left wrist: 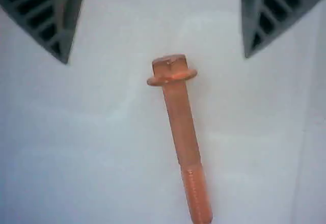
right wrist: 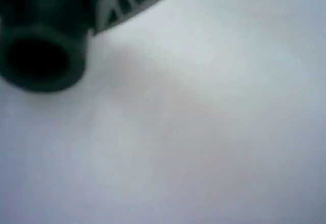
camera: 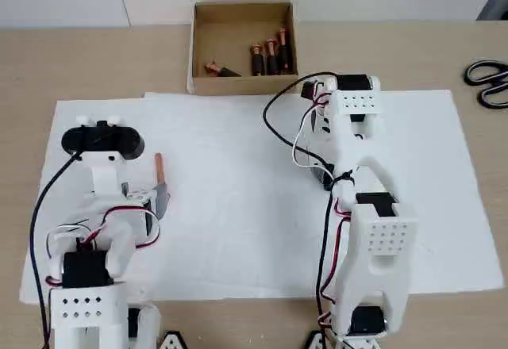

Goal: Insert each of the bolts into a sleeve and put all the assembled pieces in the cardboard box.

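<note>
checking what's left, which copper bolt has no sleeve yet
The copper-coloured flanged bolt lying on the white paper sheet under the left hand; the others sit in black sleeves inside the cardboard box.

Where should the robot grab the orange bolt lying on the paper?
I'd grab the bolt by its smooth shank, just under the wide head, coming straight down from above. It lies flat on the paper, so only its two long sides are free, and the open left gripper straddles it.
</note>
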{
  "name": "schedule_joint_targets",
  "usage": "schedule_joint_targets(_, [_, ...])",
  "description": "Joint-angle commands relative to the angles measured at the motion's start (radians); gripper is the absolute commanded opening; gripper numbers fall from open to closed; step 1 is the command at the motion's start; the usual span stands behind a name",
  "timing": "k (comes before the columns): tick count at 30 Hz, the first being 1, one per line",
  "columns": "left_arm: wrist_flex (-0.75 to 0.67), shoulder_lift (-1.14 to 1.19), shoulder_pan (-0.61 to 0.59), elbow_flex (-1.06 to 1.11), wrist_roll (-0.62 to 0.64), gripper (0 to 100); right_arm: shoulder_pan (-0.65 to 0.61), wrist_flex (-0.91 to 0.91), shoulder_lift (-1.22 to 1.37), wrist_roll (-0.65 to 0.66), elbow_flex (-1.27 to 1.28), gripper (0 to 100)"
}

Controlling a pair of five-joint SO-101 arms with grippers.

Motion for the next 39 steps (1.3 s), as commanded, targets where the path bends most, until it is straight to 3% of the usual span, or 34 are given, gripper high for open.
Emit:
schedule_joint_targets(1, [0.000,-0.011,0.005,-0.010,0.000,21,-0.004,0.008,-0.005,0.008,-0.031,0.3])
schedule_joint_targets(8, [0.017,-0.005,0.002,-0.035,0.000,21,0.001,0.035,-0.059,0.075,-0.037,0.3])
schedule_joint_targets(17, [0.149,0.041,0.002,-0.229,-0.002,21,0.002,0.053,-0.420,0.087,-0.023,0.3])
schedule_joint_targets(29, [0.219,0.807,0.008,-0.624,0.009,21,0.002,0.047,-0.582,0.117,0.196,0.4])
schedule_joint_targets(35, [0.213,1.069,-0.015,-0.730,0.190,21,0.002,0.047,-0.582,0.115,0.198,0.3])
schedule_joint_targets(39, [0.212,1.203,-0.018,-0.792,0.244,21,0.002,0.047,-0.584,0.115,0.198,0.3])
